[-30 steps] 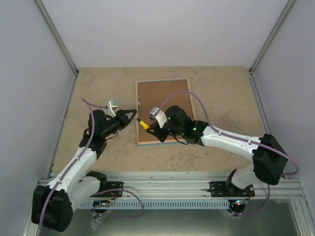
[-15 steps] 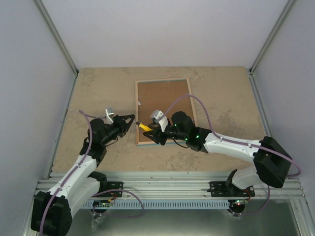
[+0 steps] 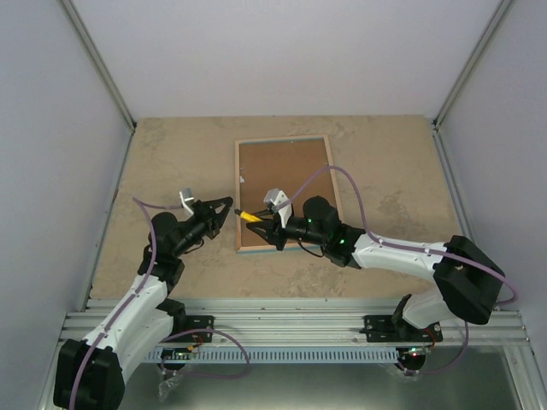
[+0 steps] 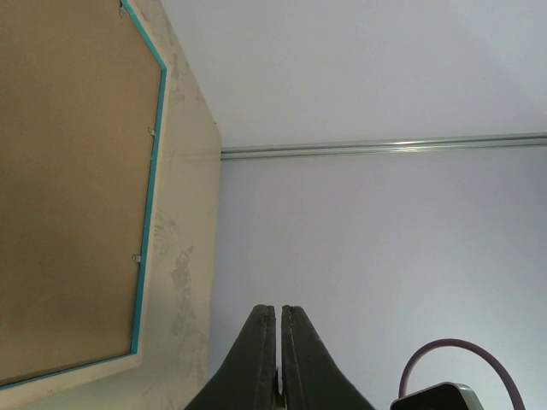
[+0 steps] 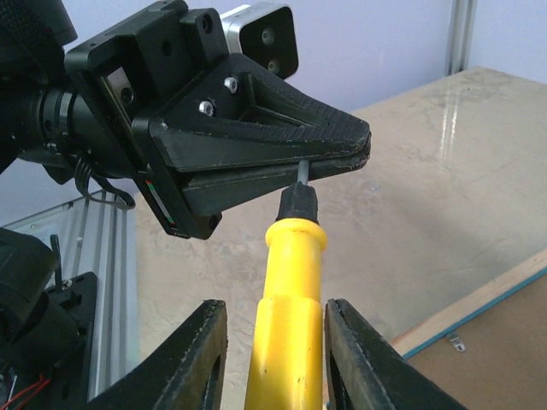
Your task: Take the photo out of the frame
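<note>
Holding yellow screwdriver by edge of back-up frame.
Clenching tip in left gripper; straddling handle with right gripper, grip: cannot tell.

One frame, one yellow-handled screwdriver, one table, two grippers: left gripper, right gripper.

Beige mottled table carries one item: the frame, lying flat, fibreboard back facing up
</note>
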Controlling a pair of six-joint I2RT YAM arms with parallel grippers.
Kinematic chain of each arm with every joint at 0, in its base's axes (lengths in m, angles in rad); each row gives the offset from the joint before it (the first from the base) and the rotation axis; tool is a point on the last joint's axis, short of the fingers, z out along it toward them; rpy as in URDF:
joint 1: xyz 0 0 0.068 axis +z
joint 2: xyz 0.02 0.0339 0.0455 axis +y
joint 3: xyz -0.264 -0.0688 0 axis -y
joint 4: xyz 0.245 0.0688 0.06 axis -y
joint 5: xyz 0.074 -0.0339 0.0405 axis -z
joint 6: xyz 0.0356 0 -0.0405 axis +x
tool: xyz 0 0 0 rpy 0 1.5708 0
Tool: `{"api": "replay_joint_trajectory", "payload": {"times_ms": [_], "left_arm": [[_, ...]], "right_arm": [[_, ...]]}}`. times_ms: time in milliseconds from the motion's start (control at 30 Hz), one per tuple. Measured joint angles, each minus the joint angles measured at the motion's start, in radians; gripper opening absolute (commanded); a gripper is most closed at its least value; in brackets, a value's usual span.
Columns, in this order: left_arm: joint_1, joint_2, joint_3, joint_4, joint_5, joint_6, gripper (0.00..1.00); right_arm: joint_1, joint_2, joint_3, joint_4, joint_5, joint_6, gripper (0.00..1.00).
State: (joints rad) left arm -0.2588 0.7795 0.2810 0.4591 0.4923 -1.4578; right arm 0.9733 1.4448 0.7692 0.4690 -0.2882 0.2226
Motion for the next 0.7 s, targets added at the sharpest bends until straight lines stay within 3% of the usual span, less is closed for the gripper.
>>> {"api": "replay_joint_trajectory", "payload": {"times_ms": [233, 500, 700], "left_arm": [[0.0, -0.001, -0.011, 0.01, 0.003, -0.02, 0.0], [0.0, -0.004, -0.019, 0.014, 0.002, -0.023, 0.0], [0.0, -0.003, -0.024, 0.02, 0.003, -0.02, 0.21]], "right_arm": [[0.0, 0.009, 0.0, 0.026, -0.007, 0.011, 0.22], [-0.005, 0.019, 0.0, 0.032, 0.011, 0.021, 0.01], [-0.003, 0.019, 0.0, 0.023, 0.006, 0.013, 0.01]]}}
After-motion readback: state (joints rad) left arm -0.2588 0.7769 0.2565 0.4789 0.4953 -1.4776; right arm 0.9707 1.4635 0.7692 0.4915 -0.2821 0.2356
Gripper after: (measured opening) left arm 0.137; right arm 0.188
